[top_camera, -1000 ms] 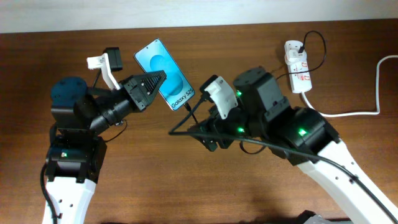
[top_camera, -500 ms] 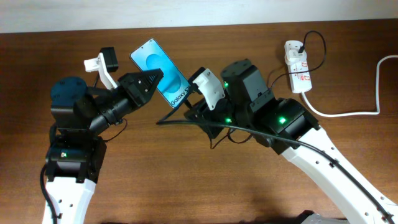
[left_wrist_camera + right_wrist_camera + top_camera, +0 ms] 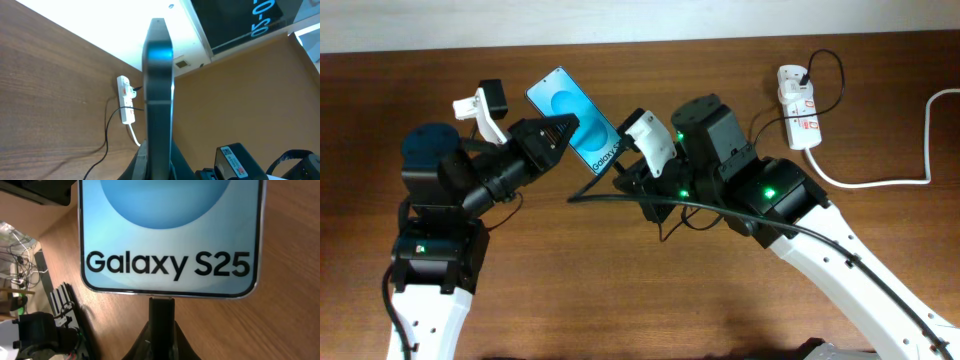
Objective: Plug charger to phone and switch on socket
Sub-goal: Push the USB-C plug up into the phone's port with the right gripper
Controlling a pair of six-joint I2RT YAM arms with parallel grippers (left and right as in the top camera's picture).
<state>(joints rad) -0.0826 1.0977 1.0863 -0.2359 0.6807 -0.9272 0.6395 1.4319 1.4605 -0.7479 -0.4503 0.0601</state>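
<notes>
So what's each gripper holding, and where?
Left gripper grips the phone by one long edge; right gripper pinches the charger at its connector tip.

- phone (image 3: 170,230): upper part cut off at the right wrist view's top edge.
- socket (image 3: 798,105): switch position too small to tell.
- charger (image 3: 162,311): tip's seating hidden.

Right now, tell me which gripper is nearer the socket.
Right. The right gripper holds the charger at the phone's bottom edge, left of the socket; the left gripper clamps the phone even farther left.

phone (image 3: 158,100) edge-on in left claw (image 3: 158,159), socket (image 3: 126,98) beyond
</notes>
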